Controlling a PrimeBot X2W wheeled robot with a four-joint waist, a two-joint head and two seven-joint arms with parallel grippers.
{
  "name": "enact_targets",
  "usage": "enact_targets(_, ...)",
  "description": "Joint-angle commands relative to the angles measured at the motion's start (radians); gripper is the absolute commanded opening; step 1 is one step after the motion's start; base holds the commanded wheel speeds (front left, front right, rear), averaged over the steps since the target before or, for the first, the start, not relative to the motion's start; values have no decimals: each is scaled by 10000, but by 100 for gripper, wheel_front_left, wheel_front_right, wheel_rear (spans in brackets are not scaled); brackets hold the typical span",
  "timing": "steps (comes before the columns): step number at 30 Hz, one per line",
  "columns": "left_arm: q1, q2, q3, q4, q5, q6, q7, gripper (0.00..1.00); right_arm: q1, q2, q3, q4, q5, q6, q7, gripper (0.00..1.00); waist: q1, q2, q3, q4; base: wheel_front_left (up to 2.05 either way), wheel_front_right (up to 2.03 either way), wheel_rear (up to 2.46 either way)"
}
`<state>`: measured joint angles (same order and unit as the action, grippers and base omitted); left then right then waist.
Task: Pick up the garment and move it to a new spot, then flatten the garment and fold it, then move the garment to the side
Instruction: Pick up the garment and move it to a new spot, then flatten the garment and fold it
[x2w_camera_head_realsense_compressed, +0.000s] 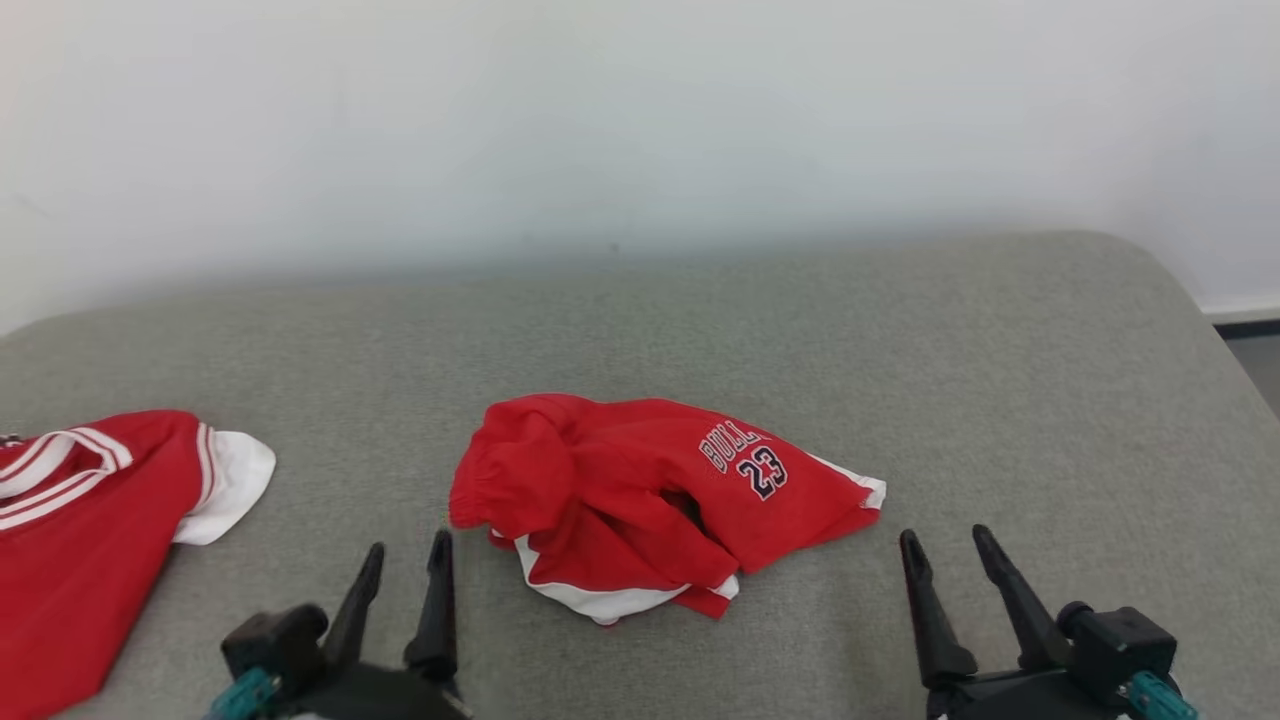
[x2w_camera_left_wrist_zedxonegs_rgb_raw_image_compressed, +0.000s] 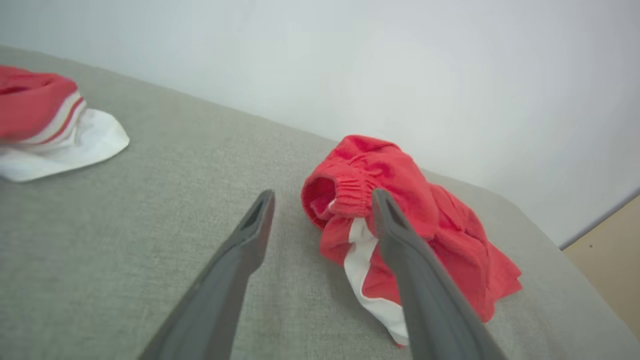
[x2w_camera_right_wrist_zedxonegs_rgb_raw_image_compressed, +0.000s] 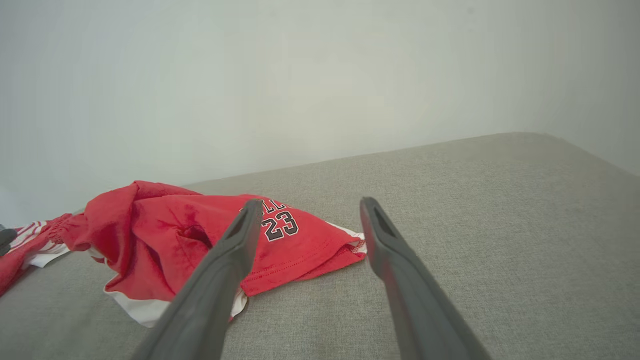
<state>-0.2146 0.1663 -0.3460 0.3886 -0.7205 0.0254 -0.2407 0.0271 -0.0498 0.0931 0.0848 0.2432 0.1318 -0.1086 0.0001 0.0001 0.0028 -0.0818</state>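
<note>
My left gripper (x2w_camera_head_realsense_compressed: 408, 545) is at the near left of the grey upholstered surface (x2w_camera_head_realsense_compressed: 700, 330). Its two dark fingers are spread and hold nothing. My right gripper (x2w_camera_head_realsense_compressed: 945, 535) is at the near right. Its fingers are likewise spread and empty.

The red shorts (x2w_camera_head_realsense_compressed: 640, 490) lie crumpled on the surface, near its middle and between the two grippers. They are red with white trim and carry the print "BULLS 23" on the right-hand portion. The white trim shows along the near edge and at the right tip.

In the left wrist view, the left gripper (x2w_camera_left_wrist_zedxonegs_rgb_raw_image_compressed: 324, 195) points at the gathered elastic waistband of the shorts (x2w_camera_left_wrist_zedxonegs_rgb_raw_image_compressed: 450, 235). One finger overlaps the cloth in that view; I cannot tell whether it touches. In the right wrist view, the right gripper (x2w_camera_right_wrist_zedxonegs_rgb_raw_image_compressed: 311, 202) is just beside the right hem of the shorts (x2w_camera_right_wrist_zedxonegs_rgb_raw_image_compressed: 165, 235), above bare surface.

A red jersey (x2w_camera_head_realsense_compressed: 80, 520) with white stripes lies at the far left of the surface, well apart from the shorts. A pale wall (x2w_camera_head_realsense_compressed: 640, 120) stands behind the far edge.
</note>
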Motion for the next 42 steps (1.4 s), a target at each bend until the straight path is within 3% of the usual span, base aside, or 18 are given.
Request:
enact_targets(1,309,142,54,-210,268,18,-113,100,161,-9,-89,29,-51,-21,-87,100,-1,-1,-270,336,0,0,0)
enact_targets(6,1365,362,701,-1791,1580,-2,-236,100,338,-6,-569,199,-57,-21,-380,100,-1,-1,-492,559,0,0,0)
enact_targets(11,2360,48,1633,-2900,2837,-544,-244,100,444,-11,-755,407,-213,-21,-646,100,-1,-1,-653,649,0,0,0)
enact_targets(16,3130,-150,2256,-3083,3758,-1044,-245,100,604,-6,-749,711,-449,-21,-904,100,-1,-1,-807,674,0,0,0)
enact_targets(21,3606,-152,2598,-2826,4481,-1247,-246,100,744,-4,-681,1083,-774,-21,-1026,100,-1,-1,-900,691,0,0,0)
enact_targets(42,3564,-619,3152,-2550,5043,-1559,-247,100,564,-9,-673,1641,-891,-21,-1134,100,-1,-1,-800,755,0,0,0)
